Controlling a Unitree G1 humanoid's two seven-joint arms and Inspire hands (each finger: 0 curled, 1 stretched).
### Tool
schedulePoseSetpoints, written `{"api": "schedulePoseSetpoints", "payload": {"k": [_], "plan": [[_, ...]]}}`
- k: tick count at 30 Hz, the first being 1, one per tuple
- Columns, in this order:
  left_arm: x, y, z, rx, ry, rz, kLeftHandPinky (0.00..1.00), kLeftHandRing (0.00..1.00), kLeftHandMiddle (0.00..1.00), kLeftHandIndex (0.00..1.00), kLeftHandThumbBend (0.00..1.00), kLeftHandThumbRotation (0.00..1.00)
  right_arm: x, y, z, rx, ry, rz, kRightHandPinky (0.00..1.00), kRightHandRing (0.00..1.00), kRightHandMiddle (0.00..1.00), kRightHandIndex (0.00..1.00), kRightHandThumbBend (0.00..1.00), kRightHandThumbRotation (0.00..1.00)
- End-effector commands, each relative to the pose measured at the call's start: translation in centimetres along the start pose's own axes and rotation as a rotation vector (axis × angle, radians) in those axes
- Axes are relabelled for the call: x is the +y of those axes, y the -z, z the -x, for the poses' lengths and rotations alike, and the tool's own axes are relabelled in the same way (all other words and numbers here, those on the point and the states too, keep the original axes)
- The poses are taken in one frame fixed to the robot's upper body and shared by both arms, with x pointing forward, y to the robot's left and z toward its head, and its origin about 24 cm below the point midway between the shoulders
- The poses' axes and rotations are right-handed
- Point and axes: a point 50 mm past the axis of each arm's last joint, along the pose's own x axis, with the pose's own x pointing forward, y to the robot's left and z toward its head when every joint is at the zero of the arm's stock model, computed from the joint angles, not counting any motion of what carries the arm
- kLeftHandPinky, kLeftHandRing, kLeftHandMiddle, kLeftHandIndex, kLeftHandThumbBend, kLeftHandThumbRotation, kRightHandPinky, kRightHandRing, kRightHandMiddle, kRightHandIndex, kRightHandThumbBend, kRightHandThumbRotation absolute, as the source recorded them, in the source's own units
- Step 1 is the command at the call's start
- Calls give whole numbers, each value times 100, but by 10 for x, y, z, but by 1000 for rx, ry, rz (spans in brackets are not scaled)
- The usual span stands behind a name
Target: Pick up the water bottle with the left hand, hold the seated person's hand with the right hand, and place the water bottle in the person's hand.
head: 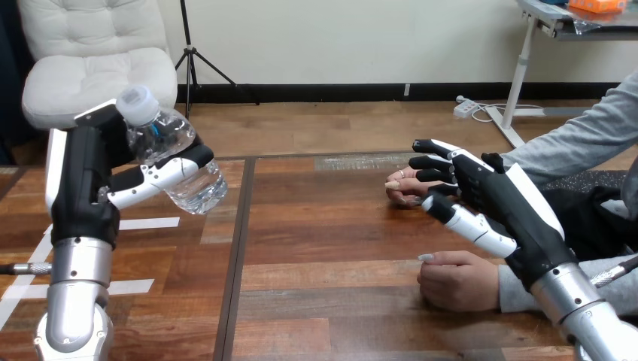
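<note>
The robot's left hand (86,179) is raised above the wooden table (323,241) at about ten o'clock in the head view. Its fingers and thumb are wrapped round a clear water bottle (171,139), gripping it clear of the tabletop. The bottle is tilted, with its white cap (137,101) pointing up toward eleven o'clock and its base slanting down toward four o'clock. Below that hand, white tape strips (143,223) lie on the table at about eight o'clock.

The right hand (500,192) sits at about three o'clock, its back upward and its fingers (432,160) stretched out nearly straight toward nine o'clock, the thumb extended below them. The hand is open. It lies over the person's farther hand (400,192), which rests on the table with its fingertips showing just past the robot's fingers; whether the two touch cannot be told.

The person's nearer hand (459,282) rests on the table as a loose fist at about four o'clock, just beside the robot's right wrist. The bottle is well apart from both of the person's hands.
</note>
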Motion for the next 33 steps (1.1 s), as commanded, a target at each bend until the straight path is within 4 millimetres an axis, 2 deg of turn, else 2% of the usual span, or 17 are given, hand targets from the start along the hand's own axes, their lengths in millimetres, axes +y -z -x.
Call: {"api": "schedulePoseSetpoints", "payload": {"k": [1, 17, 33], "plan": [[0, -17, -9, -77, -9, 10, 27, 31, 35, 38, 68, 0, -19, -20, -18, -111, 31, 76, 77, 83, 83, 86, 95, 76], [1, -16, -6, -62, -9, 33, 27, 32, 35, 38, 68, 0, -29, -19, -17, -69, 7, 194, 79, 84, 84, 84, 100, 69], [3, -14, -4, -41, -12, 41, 27, 32, 36, 38, 68, 0, -37, -15, -16, -47, -28, 283, 72, 81, 83, 80, 100, 59]]}}
